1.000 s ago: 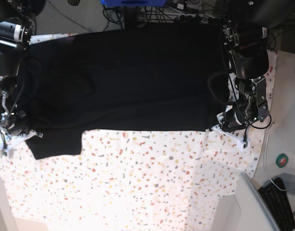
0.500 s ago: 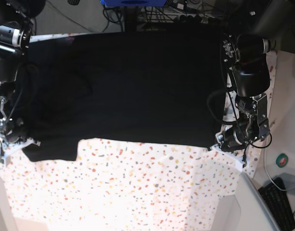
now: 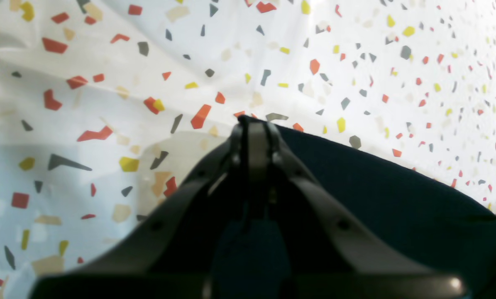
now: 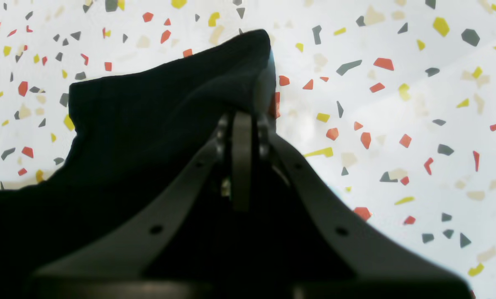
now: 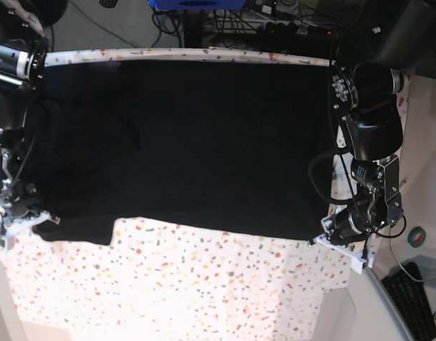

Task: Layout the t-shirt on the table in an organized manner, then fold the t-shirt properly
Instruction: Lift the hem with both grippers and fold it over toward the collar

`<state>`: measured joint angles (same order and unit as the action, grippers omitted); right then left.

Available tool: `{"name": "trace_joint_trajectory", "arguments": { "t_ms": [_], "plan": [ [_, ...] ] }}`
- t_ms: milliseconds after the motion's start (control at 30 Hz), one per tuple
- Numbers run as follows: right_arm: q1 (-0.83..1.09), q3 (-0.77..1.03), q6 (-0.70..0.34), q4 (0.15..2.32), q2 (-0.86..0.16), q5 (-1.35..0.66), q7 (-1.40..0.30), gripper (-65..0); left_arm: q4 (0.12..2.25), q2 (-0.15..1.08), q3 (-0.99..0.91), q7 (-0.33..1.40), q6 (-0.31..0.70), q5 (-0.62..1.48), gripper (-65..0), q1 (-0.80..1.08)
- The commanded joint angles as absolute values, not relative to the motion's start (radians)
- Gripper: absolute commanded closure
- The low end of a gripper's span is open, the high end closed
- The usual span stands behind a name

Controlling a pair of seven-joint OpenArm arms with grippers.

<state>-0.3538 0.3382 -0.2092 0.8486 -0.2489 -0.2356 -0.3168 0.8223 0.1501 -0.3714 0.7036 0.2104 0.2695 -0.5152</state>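
The black t-shirt [image 5: 189, 142] lies spread wide across the far half of the speckled table [image 5: 204, 284]. At the shirt's near right corner, my left gripper [image 5: 326, 238] is shut on the cloth. In the left wrist view the left gripper [image 3: 252, 124] pinches the hem, and the t-shirt [image 3: 397, 199] trails off to the right over the table [image 3: 355, 62]. My right gripper [image 5: 35, 224] is shut on the near left corner. The right wrist view has the right gripper [image 4: 243, 120] with a fold of t-shirt [image 4: 148, 116] bunched over its tips. No print or tag shows.
A keyboard [image 5: 413, 298] and a round green-and-red item [image 5: 418, 236] lie off the table's right edge. Cables and a blue object [image 5: 197, 3] sit beyond the far edge. The near half of the table is bare speckled cover.
Both grippers have drawn the shirt's near edge toward the table's front. The whole shirt slid with them, uncovering the table's far edge.
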Motion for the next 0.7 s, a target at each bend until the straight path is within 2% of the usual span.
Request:
{"name": "trace_joint_trajectory", "arguments": {
  "t_ms": [0, 100, 300, 467, 667],
  "plan": [
    [-0.381, 0.338, -0.214, 0.862, -0.268, -0.243, -0.266, 0.0, 0.837, 0.160, -0.372, 0.687, 0.216, 0.282, 0.0, -0.559],
    [-0.380, 0.329, -0.214, 0.862, -0.268, -0.242, -0.200, 0.0, 0.835, 0.170, -0.372, 0.687, 0.216, 0.282, 0.0, -0.576],
    [-0.374, 0.159, -0.214, 0.854, -0.303, -0.245, -0.113, 0.0, 0.835, 0.177, -0.372, 0.687, 0.216, 0.282, 0.0, -0.579],
    [-0.395, 0.145, -0.214, 0.756, -0.305, -0.243, -0.036, 0.0, 0.837, 0.179, -0.372, 0.688, 0.220, 0.288, 0.0, -0.568],
    [-0.410, 0.142, -0.216, 0.639, -0.308, -0.242, 0.041, 0.0, 0.923, 0.179, -0.384, 0.797, 0.246, 0.291, 0.0, -0.484]
  ]
}}
